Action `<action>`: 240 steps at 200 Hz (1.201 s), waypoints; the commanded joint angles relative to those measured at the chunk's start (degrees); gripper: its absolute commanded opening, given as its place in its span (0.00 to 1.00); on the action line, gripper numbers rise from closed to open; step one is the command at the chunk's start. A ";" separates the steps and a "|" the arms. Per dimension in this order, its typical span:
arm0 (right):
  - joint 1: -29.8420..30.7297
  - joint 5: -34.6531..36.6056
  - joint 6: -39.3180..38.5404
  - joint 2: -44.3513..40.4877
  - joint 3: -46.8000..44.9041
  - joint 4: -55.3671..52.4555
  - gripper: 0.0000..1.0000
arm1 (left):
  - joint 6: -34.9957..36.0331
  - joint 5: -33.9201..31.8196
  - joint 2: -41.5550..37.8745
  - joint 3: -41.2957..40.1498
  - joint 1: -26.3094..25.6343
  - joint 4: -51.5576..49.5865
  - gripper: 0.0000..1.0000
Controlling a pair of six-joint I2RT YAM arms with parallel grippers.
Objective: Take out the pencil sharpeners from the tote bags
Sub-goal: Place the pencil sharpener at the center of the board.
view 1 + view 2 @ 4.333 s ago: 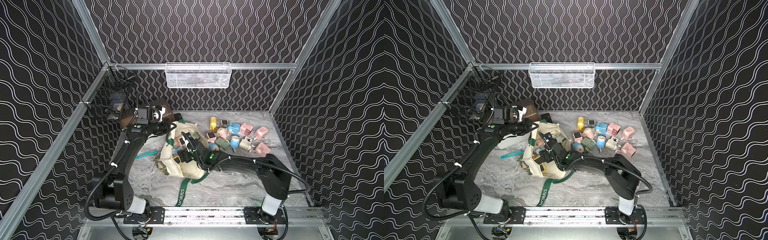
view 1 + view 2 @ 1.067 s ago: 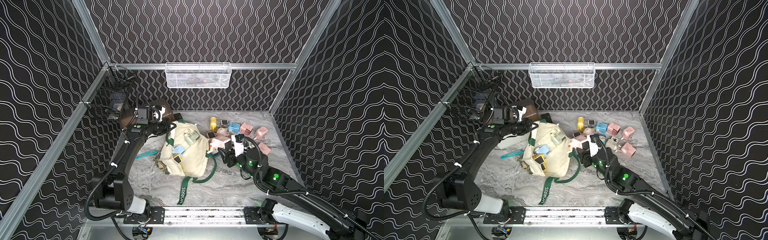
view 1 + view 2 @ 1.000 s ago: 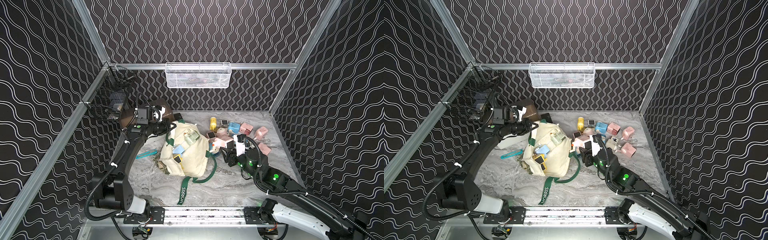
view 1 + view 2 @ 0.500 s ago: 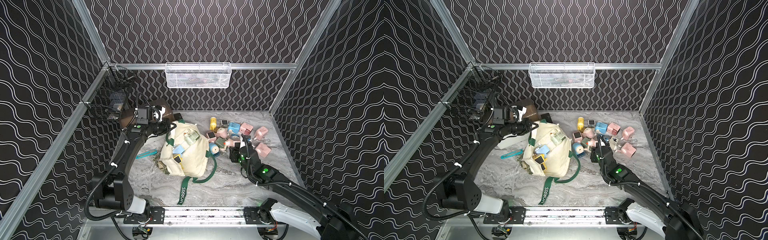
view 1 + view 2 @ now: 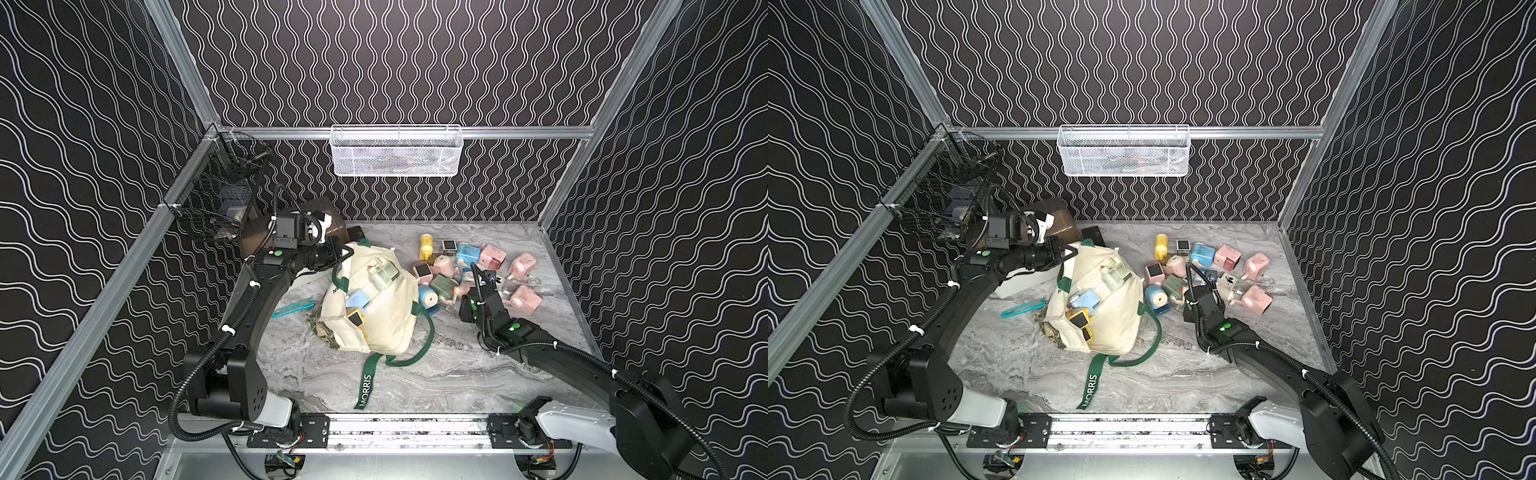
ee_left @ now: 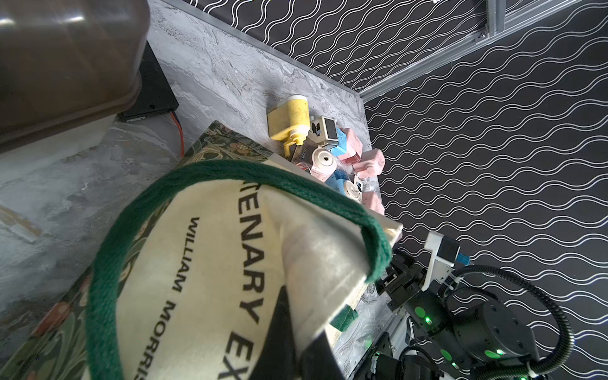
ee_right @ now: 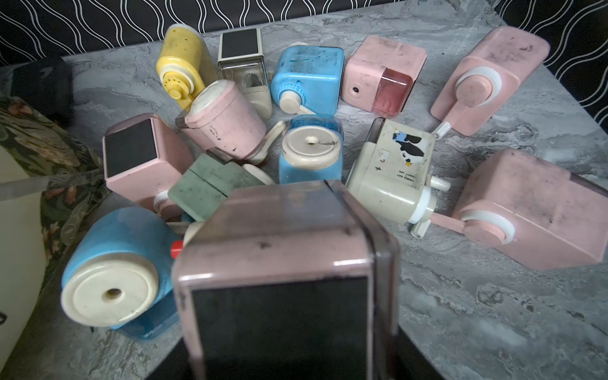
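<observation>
Tote bag (image 5: 390,328): cream canvas, dark green straps, slumped open, three pencil sharpeners (image 5: 358,298) (pale green, blue, yellow) in its mouth. Just right of the bag: tumbled pile (image 5: 490,257) of pink, blue, cream, green and yellow sharpeners. One pink dark-faced sharpener (image 7: 279,263) is gripped at the pile's edge.
</observation>
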 commanded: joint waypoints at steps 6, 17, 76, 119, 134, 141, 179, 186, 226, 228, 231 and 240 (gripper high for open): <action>-0.34 -0.08 1.94 0.40 0.70 -1.10 0.45 | 0.94 1.64 -0.25 0.44 0.00 3.13 0.00; -0.45 -0.34 2.10 1.36 1.03 -1.63 0.45 | 1.02 1.62 -0.25 0.52 0.00 3.13 0.00; -1.37 -2.31 2.65 6.16 2.73 -3.21 0.46 | 1.02 1.69 -0.21 0.51 0.00 3.13 0.00; -1.72 -4.06 2.82 9.06 3.56 -3.29 0.48 | 0.94 1.80 -0.27 0.52 0.00 3.21 0.00; -1.81 -4.36 2.91 9.66 3.78 -3.41 0.50 | 0.94 1.80 -0.37 0.48 0.00 3.20 0.00; -1.81 -4.51 2.98 9.79 3.74 -3.20 0.51 | 0.94 1.78 -0.29 0.43 0.00 3.21 0.00; -2.11 -5.51 3.09 10.37 3.70 -2.87 0.61 | 0.94 1.70 -0.29 0.42 0.00 3.21 0.00; -2.15 -5.69 3.09 10.49 3.75 -2.83 0.64 | 0.94 1.67 -0.38 0.39 0.00 3.24 0.00; -2.25 -6.14 3.17 10.68 3.87 -2.78 0.81 | 0.93 1.78 -0.27 0.45 0.00 3.20 0.00; -2.21 -6.19 3.17 10.63 3.87 -2.75 0.81 | 0.89 1.80 -0.25 0.39 0.00 3.25 0.00; -2.20 -6.22 3.17 10.53 3.87 -2.81 0.82 | 0.86 1.79 -0.20 0.41 0.00 3.30 0.00; -2.25 -6.23 3.17 10.34 3.79 -2.78 0.85 | 0.85 1.80 -0.14 0.39 0.00 3.20 0.00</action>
